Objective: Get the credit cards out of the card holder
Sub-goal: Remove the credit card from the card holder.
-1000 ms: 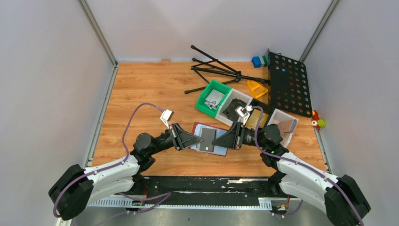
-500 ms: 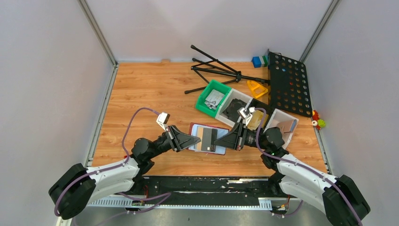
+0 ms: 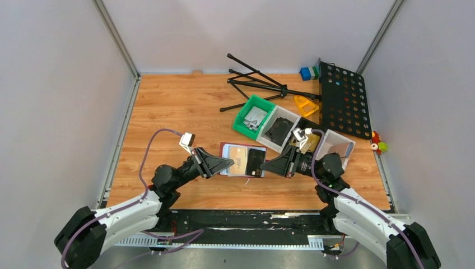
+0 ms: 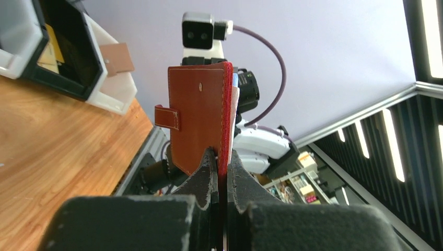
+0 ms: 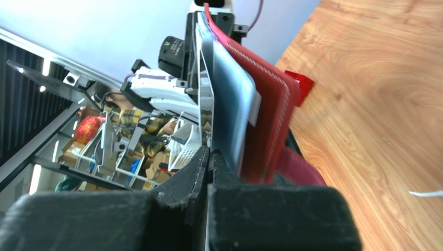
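Between the two arms, seen from above, the card holder (image 3: 225, 150) hangs open over the table, well clear of the wood. The left gripper (image 3: 227, 163) has its left edge; the right gripper (image 3: 268, 167) meets its right side, where a black card (image 3: 255, 161) lies just beside a tan card (image 3: 238, 157).

Directly ahead of the left wrist camera, the left gripper (image 4: 220, 159) is clenched on the red stitched edge of the card holder (image 4: 201, 115), which stands upright above the fingers. Its snap tab (image 4: 167, 116) sticks out to the left.

Just above the right gripper (image 5: 209, 156), in its own view, the jaws are pressed tight on the bottom edge of a thin glossy card (image 5: 205, 94). The card holder (image 5: 271, 120) stands immediately to the right of it.

The holder looks light and soft and would flex if tugged, so a firm hold on the stitched rim suits it. The card is stiff, thin and slick. Pinching its exposed edge squarely and drawing it straight along the pocket seems safest.
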